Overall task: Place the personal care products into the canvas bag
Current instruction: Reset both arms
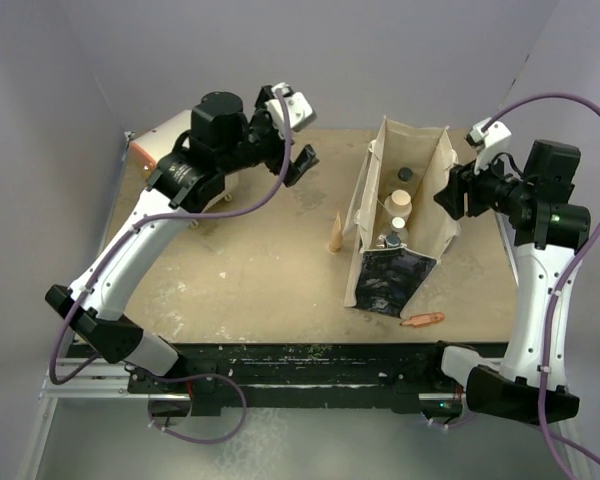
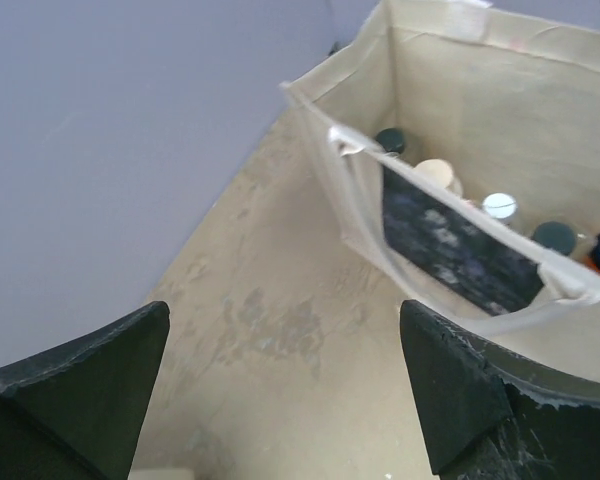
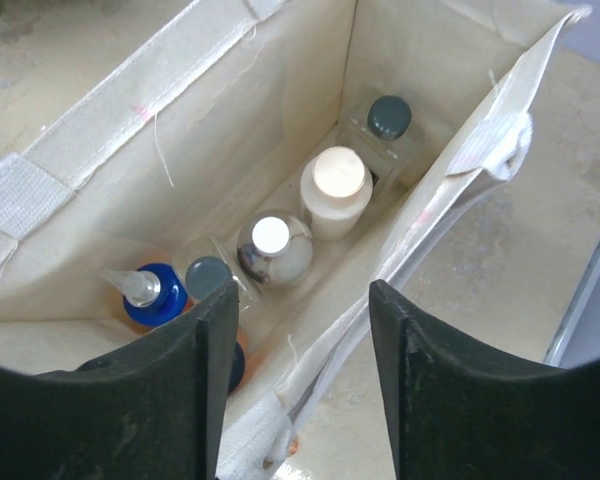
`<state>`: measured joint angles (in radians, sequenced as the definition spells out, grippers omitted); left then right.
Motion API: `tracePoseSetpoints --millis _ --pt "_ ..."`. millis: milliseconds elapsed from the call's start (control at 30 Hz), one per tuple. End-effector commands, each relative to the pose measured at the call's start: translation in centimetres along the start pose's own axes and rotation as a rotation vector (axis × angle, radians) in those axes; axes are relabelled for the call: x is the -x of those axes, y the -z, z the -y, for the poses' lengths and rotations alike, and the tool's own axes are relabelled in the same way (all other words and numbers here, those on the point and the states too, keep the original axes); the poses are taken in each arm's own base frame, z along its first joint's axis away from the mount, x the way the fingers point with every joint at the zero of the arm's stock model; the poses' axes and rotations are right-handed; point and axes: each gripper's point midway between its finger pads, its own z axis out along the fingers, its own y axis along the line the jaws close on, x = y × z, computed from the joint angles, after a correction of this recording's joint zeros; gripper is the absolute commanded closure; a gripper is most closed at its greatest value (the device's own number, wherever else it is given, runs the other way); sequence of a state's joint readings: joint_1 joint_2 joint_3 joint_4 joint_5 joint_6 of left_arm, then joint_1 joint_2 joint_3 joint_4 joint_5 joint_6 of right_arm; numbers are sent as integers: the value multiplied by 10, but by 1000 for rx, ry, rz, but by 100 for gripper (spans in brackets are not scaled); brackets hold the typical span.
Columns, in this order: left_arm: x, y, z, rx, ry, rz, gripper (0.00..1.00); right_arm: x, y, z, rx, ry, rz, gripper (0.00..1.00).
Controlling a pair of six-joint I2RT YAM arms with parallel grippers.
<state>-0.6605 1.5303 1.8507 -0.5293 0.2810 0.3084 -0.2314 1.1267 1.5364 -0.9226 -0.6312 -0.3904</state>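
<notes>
Peering down past the right claw (image 3: pixel 300 300), I count five bottles in a single row on the floor of the canvas bag (image 3: pixel 230 90). Straight ahead of the claw is a round, shiny silver bottle (image 3: pixel 272 245) with a white cap. Beyond it is a smooth cream-white bottle (image 3: pixel 335 185), and farthest off a clear squarish bottle (image 3: pixel 388 117) with a dark cap. Close to the claw's left finger (image 3: pixel 160 400) stand a second clear bottle (image 3: pixel 208 275), also dark-capped, and an orange bottle (image 3: pixel 152 297) with a blue top. One more blue cap (image 3: pixel 238 365) peeps out from behind that finger.

This claw's two black fingers are spread apart and grip nothing, and the bag's woven rim runs between them. The left claw (image 2: pixel 283 315) gapes wide and is empty too. The bag stands ahead of it and to its right on the scuffed tan worktop (image 2: pixel 270 330). One wooden cone (image 1: pixel 335 232) stands just beside the bag, on the left claw's side. One thin orange stick (image 1: pixel 421 320) lies well short of the right claw, towards the arm bases.
</notes>
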Motion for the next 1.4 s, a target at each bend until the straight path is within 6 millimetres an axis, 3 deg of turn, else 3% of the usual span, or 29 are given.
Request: tracePoseSetpoints --millis 0,200,333,433,567,667,867,1367 --pt "10 38 -53 220 84 77 1 36 2 12 -28 32 96 39" --pt "-16 74 -103 419 179 84 1 64 -2 43 -140 42 148 25" --pt "-24 86 -115 492 138 75 1 83 5 72 -284 66 193 19" --pt "-28 99 -117 524 121 77 1 85 3 94 -385 61 220 14" --pt "-40 118 -127 604 135 82 1 90 -1 105 -424 52 261 6" --pt "-49 131 -128 645 137 78 1 91 -3 107 -430 49 276 0" --pt "-67 151 -121 655 149 28 1 86 4 102 -442 49 268 0" --pt "-81 214 -106 736 223 34 1 80 36 61 -411 -21 346 0"
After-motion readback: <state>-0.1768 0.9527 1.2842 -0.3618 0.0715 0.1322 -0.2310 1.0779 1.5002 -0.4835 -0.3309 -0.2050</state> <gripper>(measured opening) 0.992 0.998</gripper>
